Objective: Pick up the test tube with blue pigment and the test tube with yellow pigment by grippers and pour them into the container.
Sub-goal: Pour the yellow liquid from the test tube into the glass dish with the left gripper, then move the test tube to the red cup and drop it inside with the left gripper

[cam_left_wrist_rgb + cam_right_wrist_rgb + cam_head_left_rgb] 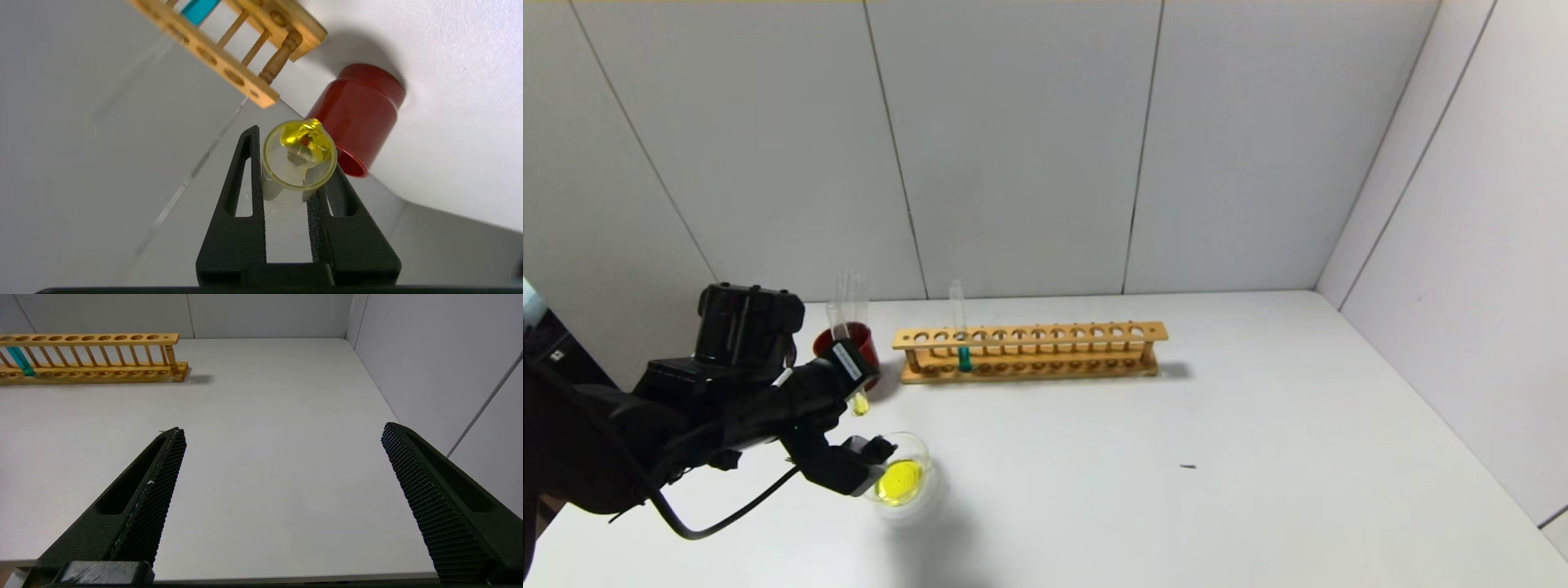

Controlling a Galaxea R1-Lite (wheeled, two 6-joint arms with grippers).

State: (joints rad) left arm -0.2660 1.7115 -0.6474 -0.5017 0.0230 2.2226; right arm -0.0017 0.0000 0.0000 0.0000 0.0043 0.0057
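My left gripper is shut on the test tube with yellow pigment, which is tilted, its mouth raised by the red cup and its round end low. The container holds a pool of yellow liquid. In the left wrist view the black fingers clamp the tube above its round end, and some yellow remains at that end. The test tube with blue pigment stands upright in the wooden rack and also shows in the right wrist view. My right gripper is open and empty over bare table.
A long wooden rack stands at the back centre. A dark red cup holding colourless tubes stands left of it, close behind my left gripper, and shows in the left wrist view. A small dark speck lies on the table. Walls close in behind and at the right.
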